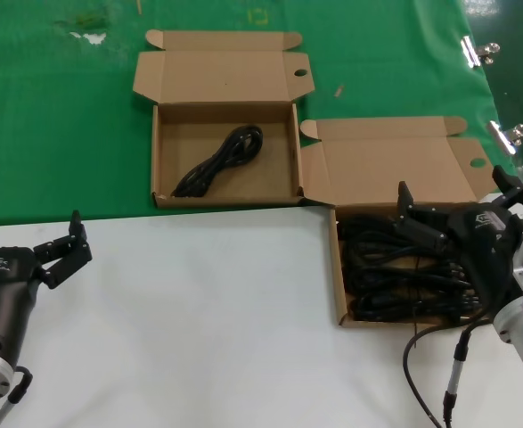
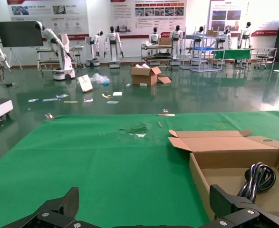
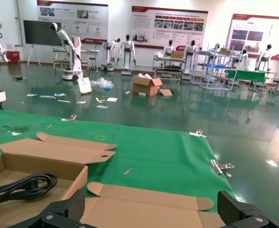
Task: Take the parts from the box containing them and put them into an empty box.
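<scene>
Worktop (image 1: 199,294): white surface in the near half of the head view, with a green cloth (image 1: 56,125) covering the far half.
Far box (image 1: 224,152): brown cardboard, lid flap folded back toward 12 o'clock, standing on the green cloth at about 11 o'clock from the centre of the head view. It held a single black cable (image 1: 219,160), a looped bundle lying diagonally on the box floor. The same box showed in the left wrist view (image 2: 234,161) with the cable (image 2: 257,178) inside, and in the right wrist view (image 3: 30,171) with the cable (image 3: 20,186).
Near box (image 1: 341,267): brown cardboard, lid flap open toward 12 o'clock, at about 3 o'clock in the head view, straddling the edge between cloth and white surface, just beside the far box's corner. It was filled with a tangled pile of black cables (image 1: 395,276).
Right gripper (image 1: 417,221): black, poised over the pile of cables in the near box; fingers apart, nothing between them.
Left gripper (image 1: 65,245): black, at about 9 o'clock in the head view, over the bare white surface and well apart from both boxes; fingers apart, holding nothing.
Clips (image 1: 479,52): metal binder clips along the cloth's right edge, at about 2 o'clock in the head view.
Background: hall floor with white robots on stands and an open carton (image 2: 146,75).
</scene>
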You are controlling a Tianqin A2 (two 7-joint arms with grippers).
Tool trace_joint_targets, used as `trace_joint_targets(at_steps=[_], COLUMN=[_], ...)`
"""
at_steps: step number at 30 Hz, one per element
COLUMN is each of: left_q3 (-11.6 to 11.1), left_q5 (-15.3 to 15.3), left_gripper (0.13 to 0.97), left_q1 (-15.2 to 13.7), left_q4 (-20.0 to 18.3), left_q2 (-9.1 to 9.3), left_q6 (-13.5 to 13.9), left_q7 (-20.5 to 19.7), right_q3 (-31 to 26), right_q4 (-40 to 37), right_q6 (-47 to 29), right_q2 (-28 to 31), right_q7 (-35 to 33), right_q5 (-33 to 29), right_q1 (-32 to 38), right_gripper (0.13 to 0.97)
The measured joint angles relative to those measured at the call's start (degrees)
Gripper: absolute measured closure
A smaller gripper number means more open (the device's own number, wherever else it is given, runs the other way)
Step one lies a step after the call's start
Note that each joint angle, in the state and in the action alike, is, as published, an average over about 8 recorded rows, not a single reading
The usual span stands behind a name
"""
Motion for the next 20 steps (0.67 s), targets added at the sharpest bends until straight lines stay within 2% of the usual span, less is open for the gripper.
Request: trace_joint_targets(at_steps=[20], left_q3=[0.0], left_q5=[0.0], left_gripper=[0.132], left_q1=[0.0], left_q4=[0.0], left_q2=[0.00], left_q6=[0.0], left_q7=[0.0], right_q3=[0.0], right_q4=[0.0], right_q6=[0.0], right_q2=[0.0], right_q7=[0.0], right_q5=[0.0], right_q1=[0.0], right_gripper=[0.129])
